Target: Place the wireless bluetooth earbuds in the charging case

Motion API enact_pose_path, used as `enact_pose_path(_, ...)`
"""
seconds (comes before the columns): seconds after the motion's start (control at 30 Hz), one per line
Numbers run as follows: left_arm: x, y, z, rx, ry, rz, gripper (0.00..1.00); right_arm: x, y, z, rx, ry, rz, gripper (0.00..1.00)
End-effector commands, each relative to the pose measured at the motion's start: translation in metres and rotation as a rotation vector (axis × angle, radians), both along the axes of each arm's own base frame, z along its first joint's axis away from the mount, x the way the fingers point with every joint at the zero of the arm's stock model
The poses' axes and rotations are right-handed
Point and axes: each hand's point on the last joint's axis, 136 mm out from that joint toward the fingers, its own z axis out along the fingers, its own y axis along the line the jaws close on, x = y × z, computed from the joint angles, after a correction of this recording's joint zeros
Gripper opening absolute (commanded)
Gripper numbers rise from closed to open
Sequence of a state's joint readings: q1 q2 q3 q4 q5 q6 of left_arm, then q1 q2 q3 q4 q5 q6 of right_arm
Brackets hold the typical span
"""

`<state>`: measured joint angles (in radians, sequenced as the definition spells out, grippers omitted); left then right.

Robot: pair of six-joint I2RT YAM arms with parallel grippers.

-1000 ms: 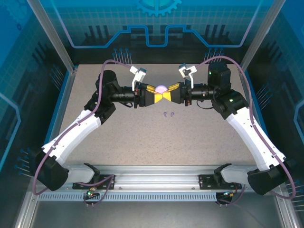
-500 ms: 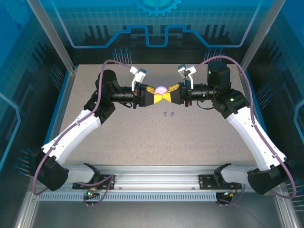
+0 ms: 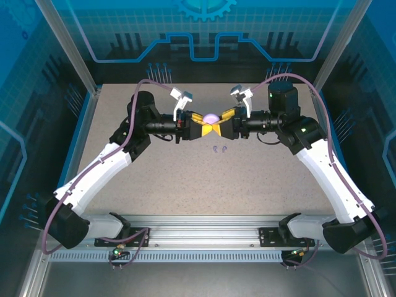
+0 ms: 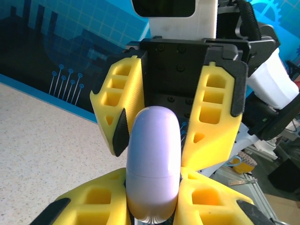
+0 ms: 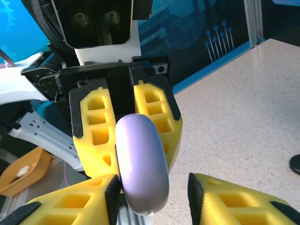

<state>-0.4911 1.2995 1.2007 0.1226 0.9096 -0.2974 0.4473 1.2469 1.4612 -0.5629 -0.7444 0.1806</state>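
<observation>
The left gripper (image 3: 206, 122) is clamped on a pale lilac case (image 3: 212, 117), holding it in the air over the far middle of the table (image 3: 185, 185). The right gripper (image 3: 218, 122) meets it nose to nose from the other side. A second ago both were pinching that case; now the right one has let its fingers part. Two tiny lilac earbuds (image 3: 215, 149) lie where they lay before, loose on the table just on the near side of the grippers. They are side by side and outside the case. The table is a pale speckled slab walled in by blue panels printed with circuit lines. A slotted rail (image 3: 204, 226) runs along its near edge, where the arms are bolted.

From the left wrist, the case stands on end, smooth and rounded. A fine seam crosses its lower part, and it is closed. The left gripper's own yellow fingers (image 4: 98, 201) squeeze its bottom end from both sides. The opposite fingers (image 4: 215, 117) flank its upper half.

From the right wrist, the case looks glossy. One of the right gripper's near fingers (image 5: 112, 197) has its black pad against the case. The other finger stands clear of it, with a gap. Beyond, the left gripper's fingers hug the case. The speckled table runs off to the blue wall on the right.
</observation>
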Motion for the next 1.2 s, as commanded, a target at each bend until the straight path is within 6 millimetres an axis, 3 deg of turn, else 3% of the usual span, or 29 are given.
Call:
enact_pose_path(0.0,0.001,-0.002,-0.006,0.009,-0.088,0.020,0.01,-0.011,-0.008,0.004,-0.047,-0.047,-0.026,0.50)
enact_pose_path(0.2,0.002,-0.007,-0.022,-0.003,-0.094,-0.023,0.02,-0.017,-0.017,0.004,-0.107,-0.094,-0.023,0.58)
enact_pose_path(0.4,0.000,-0.007,-0.028,-0.014,-0.124,-0.035,0.02,-0.019,-0.021,0.003,-0.135,-0.113,-0.009,0.58)
enact_pose_path(1.17,-0.013,-0.017,-0.038,0.018,-0.173,-0.113,0.01,-0.007,-0.009,-0.008,-0.173,-0.071,0.063,0.61)
